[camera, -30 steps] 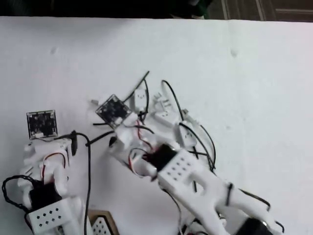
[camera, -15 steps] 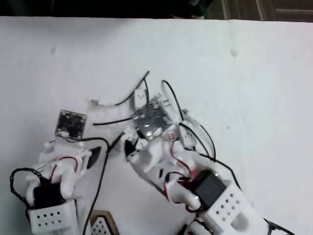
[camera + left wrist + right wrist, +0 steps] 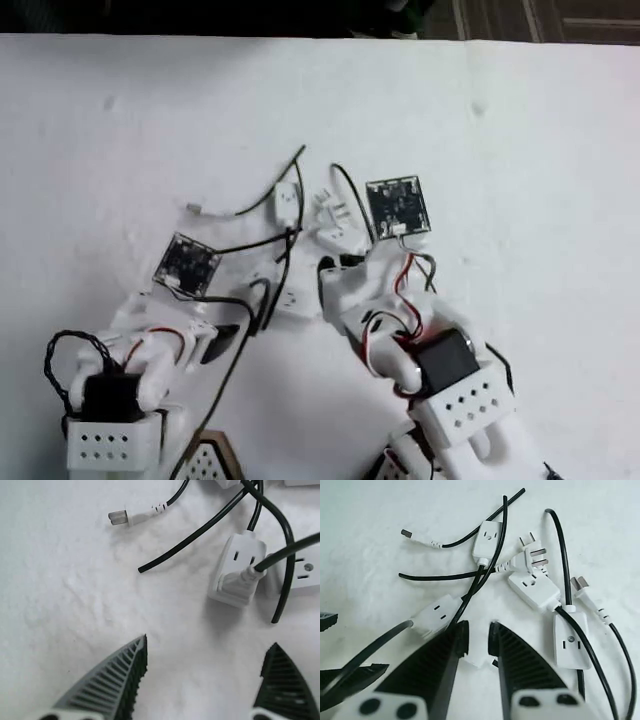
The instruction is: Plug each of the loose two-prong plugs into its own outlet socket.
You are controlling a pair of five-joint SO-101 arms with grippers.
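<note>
Several white outlet sockets and black cords lie tangled mid-table. One socket (image 3: pixel 236 570) has a white plug seated in it; another socket (image 3: pixel 306 573) lies beside it. A loose two-prong plug (image 3: pixel 120 517) (image 3: pixel 193 208) rests apart on its cord. A pronged plug (image 3: pixel 532 551) lies against a socket (image 3: pixel 533 588), and another loose plug (image 3: pixel 579 584) sits beyond. My left gripper (image 3: pixel 205 672) is open over bare table short of the plugged socket. My right gripper (image 3: pixel 478 630) hovers beside a socket (image 3: pixel 435 616), its fingers a narrow gap apart with nothing gripped.
The white table (image 3: pixel 520 130) spreads wide at the back and right. Black cords (image 3: pixel 200 530) cross between the sockets. Further sockets (image 3: pixel 487 534) (image 3: pixel 570 639) lie in the cluster. A brown object (image 3: pixel 208 455) sits at the front edge between the arms.
My right arm has swung from the left side of the cluster to its right side. My left arm has moved right toward the cluster.
</note>
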